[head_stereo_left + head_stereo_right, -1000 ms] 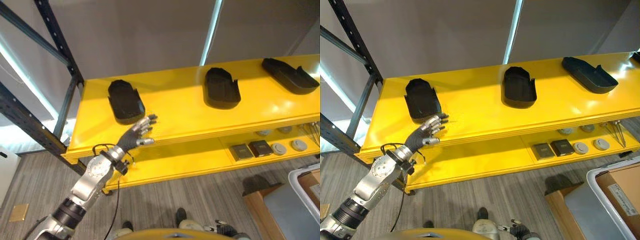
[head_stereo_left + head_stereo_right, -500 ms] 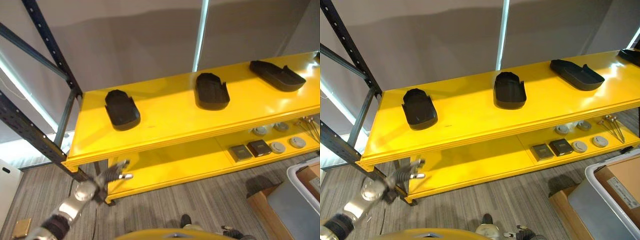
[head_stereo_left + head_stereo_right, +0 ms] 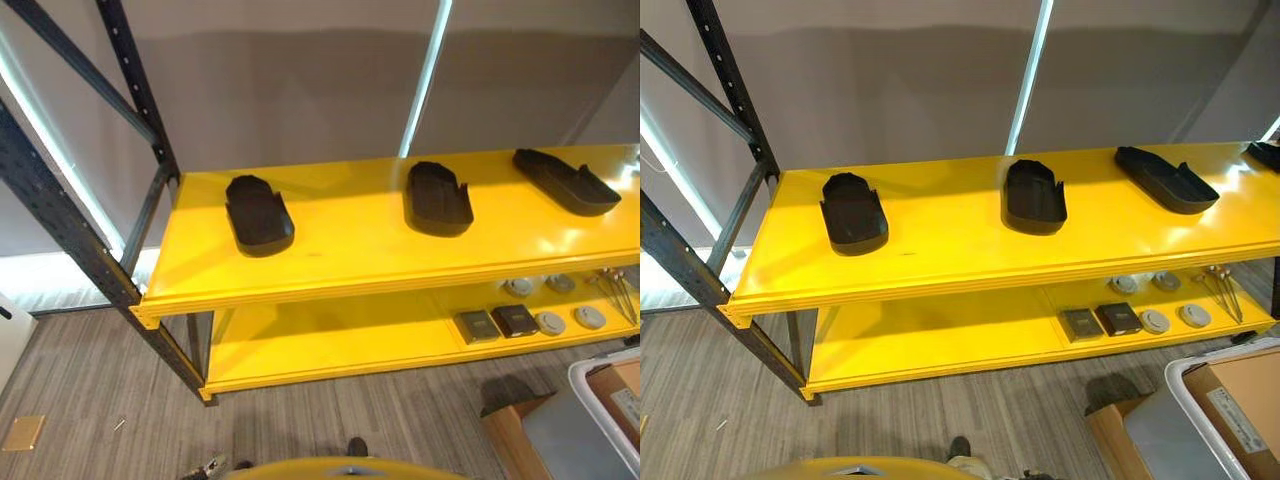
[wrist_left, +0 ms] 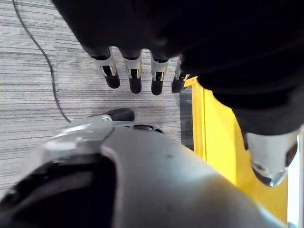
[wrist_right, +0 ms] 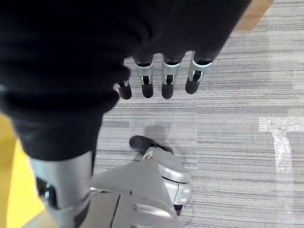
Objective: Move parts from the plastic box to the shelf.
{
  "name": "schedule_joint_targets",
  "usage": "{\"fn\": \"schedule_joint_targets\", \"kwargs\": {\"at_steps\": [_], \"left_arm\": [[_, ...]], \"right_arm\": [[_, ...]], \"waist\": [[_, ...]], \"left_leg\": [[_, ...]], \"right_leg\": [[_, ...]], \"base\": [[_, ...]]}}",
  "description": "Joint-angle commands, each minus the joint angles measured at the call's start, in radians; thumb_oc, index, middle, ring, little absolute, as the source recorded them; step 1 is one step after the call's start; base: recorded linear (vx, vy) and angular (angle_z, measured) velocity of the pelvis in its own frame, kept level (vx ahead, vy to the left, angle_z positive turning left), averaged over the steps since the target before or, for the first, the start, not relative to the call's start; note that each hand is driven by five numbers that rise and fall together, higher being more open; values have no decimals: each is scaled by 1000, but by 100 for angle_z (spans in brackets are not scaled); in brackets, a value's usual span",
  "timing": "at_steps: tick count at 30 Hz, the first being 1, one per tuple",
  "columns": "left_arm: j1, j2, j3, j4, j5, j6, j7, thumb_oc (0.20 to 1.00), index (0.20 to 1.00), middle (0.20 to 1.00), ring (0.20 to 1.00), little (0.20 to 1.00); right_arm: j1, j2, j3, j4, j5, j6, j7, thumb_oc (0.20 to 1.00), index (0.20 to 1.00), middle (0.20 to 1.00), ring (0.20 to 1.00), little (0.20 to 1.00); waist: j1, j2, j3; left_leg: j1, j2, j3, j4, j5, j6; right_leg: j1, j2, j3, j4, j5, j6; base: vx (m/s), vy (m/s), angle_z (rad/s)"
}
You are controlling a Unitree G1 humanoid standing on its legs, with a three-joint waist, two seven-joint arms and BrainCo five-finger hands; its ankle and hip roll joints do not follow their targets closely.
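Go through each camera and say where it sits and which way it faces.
Left eye view: on the head, looking down at the yellow shelf with three black parts on top, the left part among them.
Right eye view: beside it, same shelf, plus the plastic box at lower right.
Left wrist view: on the left wrist, facing the floor; left hand open, the shelf's yellow edge alongside.
Right wrist view: on the right wrist, facing the floor; right hand open.
Both eye views share the shelf; both wrist views the grey floor.
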Motion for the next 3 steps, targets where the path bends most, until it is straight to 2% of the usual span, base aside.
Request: {"fn": "schedule_joint_targets", "kwargs": {"at_steps": [1, 3], "left_arm": [[-92, 2, 19, -45, -36, -32, 11, 1000, 1000, 1000, 1000, 1000], [-95, 1, 14, -48, -17, -30, 23, 1000, 1000, 1000, 1000, 1000]], "right_arm": [[-44, 11, 11, 23, -30, -2, -15, 1000, 1000, 1000, 1000, 1000], [-43, 16, 10, 25, -24, 2, -20, 1000, 1000, 1000, 1000, 1000]], "waist": [[-11, 9, 56], [-8, 8, 56]], "left_leg": [[7, 7, 6, 16, -16, 11], [4, 7, 3, 17, -16, 11]], "right_leg": [[88, -39, 13, 10, -64, 58], [87, -40, 12, 10, -63, 59]], "base": [[0, 0, 0], [0, -4, -2]]}}
